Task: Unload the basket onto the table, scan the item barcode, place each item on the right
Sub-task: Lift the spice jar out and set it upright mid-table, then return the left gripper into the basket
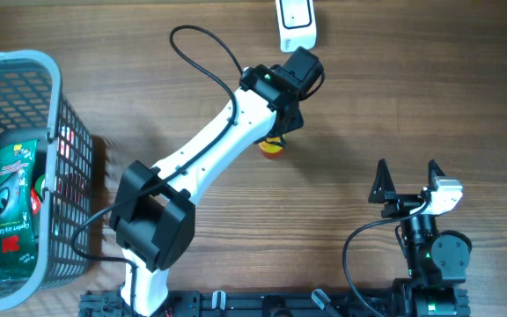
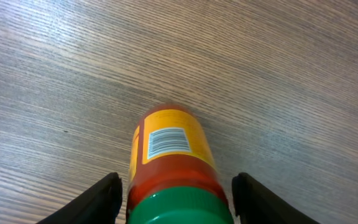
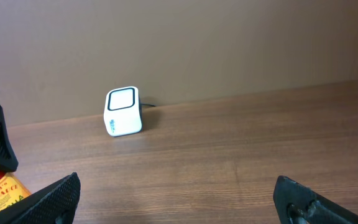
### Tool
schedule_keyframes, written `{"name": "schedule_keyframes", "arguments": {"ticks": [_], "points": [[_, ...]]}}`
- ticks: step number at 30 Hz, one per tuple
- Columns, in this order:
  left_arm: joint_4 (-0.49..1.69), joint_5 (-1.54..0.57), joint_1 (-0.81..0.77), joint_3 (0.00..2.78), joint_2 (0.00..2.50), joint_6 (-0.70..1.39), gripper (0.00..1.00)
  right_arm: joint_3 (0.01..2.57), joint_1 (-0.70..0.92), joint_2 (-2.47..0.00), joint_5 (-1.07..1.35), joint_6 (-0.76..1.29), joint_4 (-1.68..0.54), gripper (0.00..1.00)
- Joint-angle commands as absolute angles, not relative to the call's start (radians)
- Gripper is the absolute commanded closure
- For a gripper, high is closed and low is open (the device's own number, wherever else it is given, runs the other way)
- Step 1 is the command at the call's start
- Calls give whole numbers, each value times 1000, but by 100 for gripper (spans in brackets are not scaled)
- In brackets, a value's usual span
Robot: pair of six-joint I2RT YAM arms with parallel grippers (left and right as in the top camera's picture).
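Wooden tabletop point(image 1: 412, 97) lies beneath the left gripper point(image 2: 174, 190), whose fingers point(image 2: 101, 200) stand parted just clear of the green-capped bottle point(image 2: 173, 149) between them at overhead centre, barcode point(image 2: 168, 142) showing, with the white scanner point(image 1: 297, 25) at the top edge and the right gripper point(image 1: 407, 167) spread wide, holding nothing, lower right.

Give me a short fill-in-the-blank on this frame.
The left gripper's fingers flank a ___. Its cap is ___. The scanner is ___. The green pack lies in the ___.
Missing words: bottle; green; white; basket.
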State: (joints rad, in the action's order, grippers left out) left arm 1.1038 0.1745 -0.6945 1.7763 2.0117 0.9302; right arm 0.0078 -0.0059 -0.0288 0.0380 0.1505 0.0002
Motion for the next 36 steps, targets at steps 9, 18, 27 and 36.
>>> {"name": "schedule_keyframes", "arguments": {"ticks": [9, 18, 27, 36], "points": [[1197, 262, -703, 1893, 1903, 815, 7, 5, 3, -31, 54, 131, 2, 0], [1331, 482, -640, 2066, 1689, 810, 0, 5, 3, -31, 54, 131, 2, 0], [1461, 484, -368, 2066, 1540, 815, 0, 5, 3, -31, 54, 131, 2, 0], [1498, 479, -86, 2066, 1456, 821, 0, 5, 3, -31, 53, 131, 2, 0]]}}
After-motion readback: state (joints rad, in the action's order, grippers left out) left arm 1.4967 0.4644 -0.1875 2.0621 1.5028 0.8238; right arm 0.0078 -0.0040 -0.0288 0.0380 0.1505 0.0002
